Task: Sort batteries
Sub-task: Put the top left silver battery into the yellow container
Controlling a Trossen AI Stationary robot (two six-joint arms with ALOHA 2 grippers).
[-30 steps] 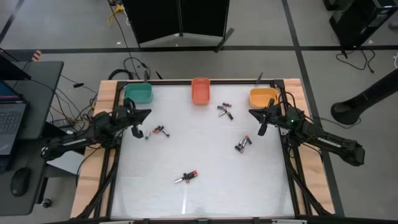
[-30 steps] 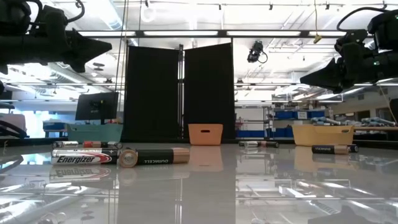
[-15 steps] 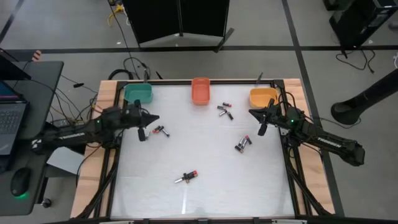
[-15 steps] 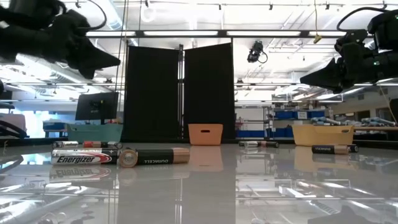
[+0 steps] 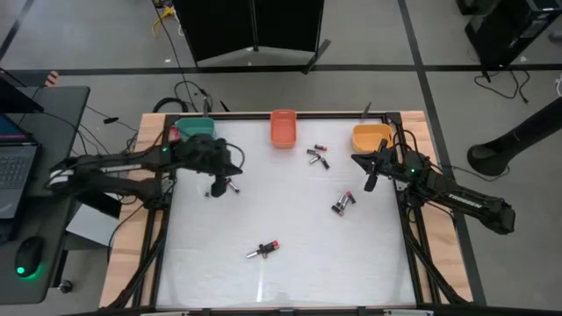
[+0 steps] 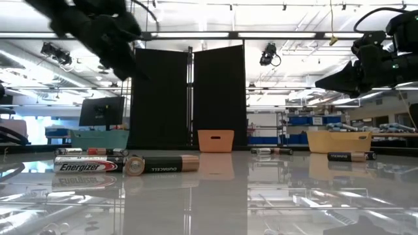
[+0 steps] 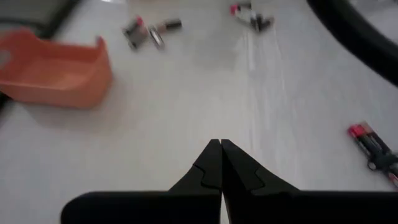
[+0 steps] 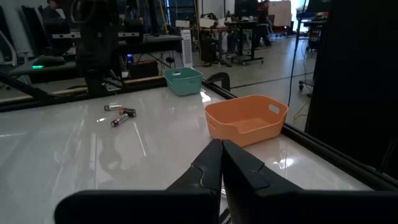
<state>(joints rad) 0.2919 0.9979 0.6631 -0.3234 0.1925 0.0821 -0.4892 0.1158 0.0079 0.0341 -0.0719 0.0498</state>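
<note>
A: Nearest batteries (image 5: pixel 227 184) lie left of the table's centre, just beside our left gripper (image 5: pixel 216 189), fingers together, holding nothing.

B: We should part them first, then straddle one cell. Our right gripper (image 5: pixel 369 182) waits closed by the yellow bin (image 5: pixel 370 135).

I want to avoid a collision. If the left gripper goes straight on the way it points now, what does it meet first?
Probably bare table. The left gripper, fingers shut, points at empty surface; the orange bin and batteries lie off to the side, though depth is unclear.
</note>
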